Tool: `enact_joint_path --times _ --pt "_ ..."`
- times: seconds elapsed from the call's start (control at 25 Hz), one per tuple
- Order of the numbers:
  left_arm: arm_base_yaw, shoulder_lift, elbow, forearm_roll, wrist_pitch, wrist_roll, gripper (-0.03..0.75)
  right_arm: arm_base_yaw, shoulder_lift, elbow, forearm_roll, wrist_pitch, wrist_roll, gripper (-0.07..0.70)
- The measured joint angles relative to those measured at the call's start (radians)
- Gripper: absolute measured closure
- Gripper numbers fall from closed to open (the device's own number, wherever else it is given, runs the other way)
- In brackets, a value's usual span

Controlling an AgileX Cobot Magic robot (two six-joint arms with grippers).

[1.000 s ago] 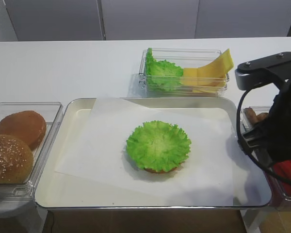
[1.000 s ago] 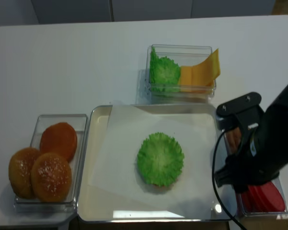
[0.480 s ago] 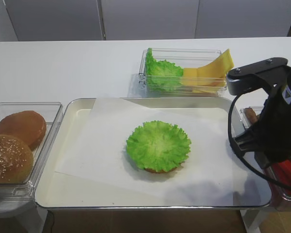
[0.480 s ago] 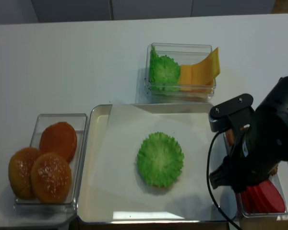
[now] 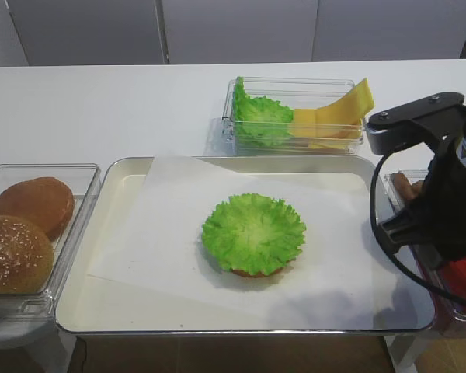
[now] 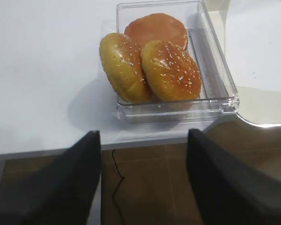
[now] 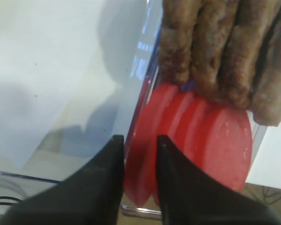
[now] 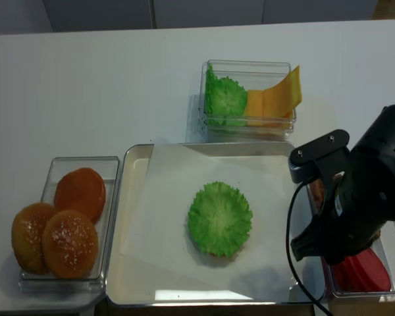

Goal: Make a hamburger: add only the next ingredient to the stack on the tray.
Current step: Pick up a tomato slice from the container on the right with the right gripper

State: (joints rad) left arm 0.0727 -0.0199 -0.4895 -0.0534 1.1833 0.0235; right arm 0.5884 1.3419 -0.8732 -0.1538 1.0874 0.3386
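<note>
The stack is a ruffled green lettuce leaf [image 5: 253,232] over a thin brown bun base, in the middle of the paper-lined metal tray [image 5: 115,241]. Several red tomato slices stand on edge in a clear bin [image 7: 139,77] just right of the tray. My right gripper [image 7: 139,141] reaches down into that bin, and its black fingers [image 7: 107,173] pinch the leftmost tomato slice [image 7: 143,123] from both sides. In the high views the right arm [image 5: 444,198] hides the grip, with only some red [image 8: 363,273] showing. My left gripper [image 6: 143,133] hangs open and empty past the table's front edge.
Brown patties [image 7: 220,47] lie in the same bin behind the tomato slices. A clear bin with three buns [image 6: 159,65] sits left of the tray. Another bin at the back holds loose lettuce [image 5: 258,116] and yellow cheese [image 5: 334,116].
The right arm moved a little lower over the tomato bin. Its fingers have drawn together.
</note>
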Motion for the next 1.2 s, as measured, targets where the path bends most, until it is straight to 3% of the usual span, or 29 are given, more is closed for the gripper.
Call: enact_joint_path --times 0.24,0.8,1.2 --pt "0.0 0.0 0.0 0.0 0.0 0.0 0.287 0.0 0.0 0.0 0.0 0.004 0.002 0.546" --pt "0.0 0.0 0.0 0.0 0.0 0.0 0.287 0.0 -0.133 -0.001 -0.006 0.017 0.027 0.554" --pt "0.0 0.0 0.0 0.0 0.0 0.0 0.287 0.0 -0.346 -0.012 -0.008 0.093 0.031 0.554"
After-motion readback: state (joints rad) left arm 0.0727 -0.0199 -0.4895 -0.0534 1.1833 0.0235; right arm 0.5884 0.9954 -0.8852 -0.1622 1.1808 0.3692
